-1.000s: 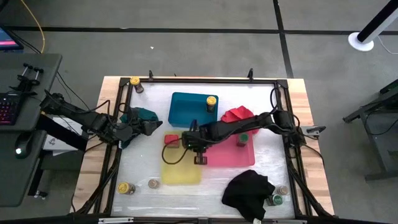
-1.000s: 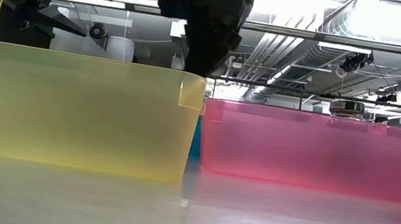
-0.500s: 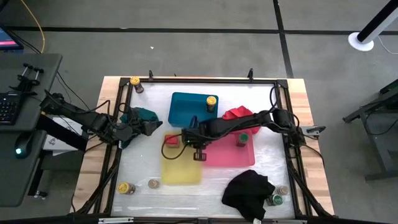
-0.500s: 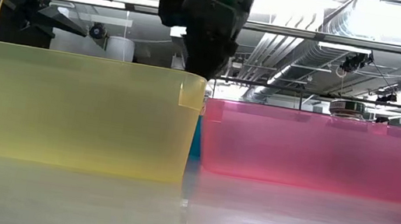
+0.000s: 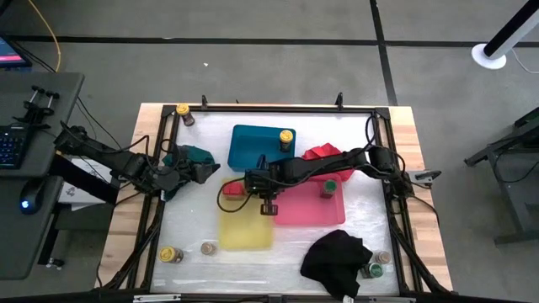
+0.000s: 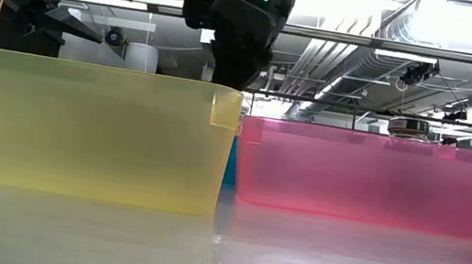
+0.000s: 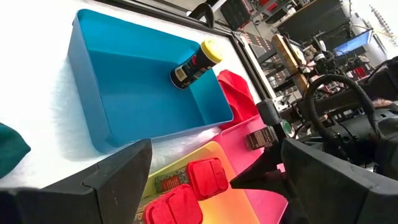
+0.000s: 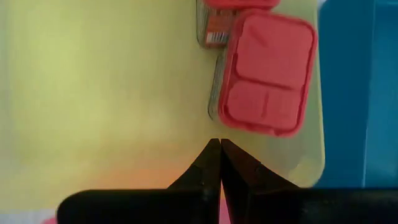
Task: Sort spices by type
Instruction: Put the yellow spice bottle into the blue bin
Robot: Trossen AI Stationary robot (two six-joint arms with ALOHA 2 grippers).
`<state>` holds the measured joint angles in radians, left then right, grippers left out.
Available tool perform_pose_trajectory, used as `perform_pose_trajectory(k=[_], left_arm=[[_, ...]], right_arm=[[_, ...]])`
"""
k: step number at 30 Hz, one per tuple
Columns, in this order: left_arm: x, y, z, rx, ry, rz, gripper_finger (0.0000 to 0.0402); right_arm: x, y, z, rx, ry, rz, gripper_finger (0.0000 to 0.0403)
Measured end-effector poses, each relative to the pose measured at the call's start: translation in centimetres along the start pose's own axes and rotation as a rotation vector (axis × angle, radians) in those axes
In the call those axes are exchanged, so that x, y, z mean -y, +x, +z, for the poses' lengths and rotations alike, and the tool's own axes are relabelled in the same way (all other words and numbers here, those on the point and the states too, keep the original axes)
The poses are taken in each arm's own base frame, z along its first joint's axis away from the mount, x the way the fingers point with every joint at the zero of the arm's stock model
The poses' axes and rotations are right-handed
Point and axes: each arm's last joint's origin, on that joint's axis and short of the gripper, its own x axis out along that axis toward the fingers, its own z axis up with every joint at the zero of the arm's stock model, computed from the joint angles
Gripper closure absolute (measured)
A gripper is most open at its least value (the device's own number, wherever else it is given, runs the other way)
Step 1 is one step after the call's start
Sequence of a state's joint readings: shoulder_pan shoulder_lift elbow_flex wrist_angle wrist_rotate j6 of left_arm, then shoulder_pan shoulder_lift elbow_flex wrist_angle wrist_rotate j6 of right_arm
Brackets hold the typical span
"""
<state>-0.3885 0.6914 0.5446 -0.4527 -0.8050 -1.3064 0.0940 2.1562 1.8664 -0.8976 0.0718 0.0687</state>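
The red-lidded jars (image 8: 267, 71) are small, rigid containers, judged light; the smooth walls may slip under a narrow grip. The flat sides just below the square lid offer the best hold, with one finger on each opposite face. Two such jars lie side by side in the yellow tray (image 5: 244, 233), at its end nearest the blue tray (image 5: 253, 147).

The right gripper (image 8: 220, 163) hangs above the yellow tray, just beside the nearer jar and apart from it. Its fingers are pressed together and grasp nothing.

The left gripper (image 5: 195, 172) waits near the green cloth (image 5: 187, 156); its fingers stand apart, empty.
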Motion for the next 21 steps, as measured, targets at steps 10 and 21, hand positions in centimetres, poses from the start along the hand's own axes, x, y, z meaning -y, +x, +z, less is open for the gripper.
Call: perform_pose_trajectory(k=[10,21], left_arm=[[0.1,0.0,-0.2,-0.072,0.075,-0.022,0.0057],[0.9,0.4,-1.7,-0.394,0.104,-0.138,0.0064]], right_arm=[[0.1,-1.7,0.0,0.02,-0.013,0.035,0.0403],[0.9,-5.0,-0.9,-0.025,-0.067,0.143,0.0403]])
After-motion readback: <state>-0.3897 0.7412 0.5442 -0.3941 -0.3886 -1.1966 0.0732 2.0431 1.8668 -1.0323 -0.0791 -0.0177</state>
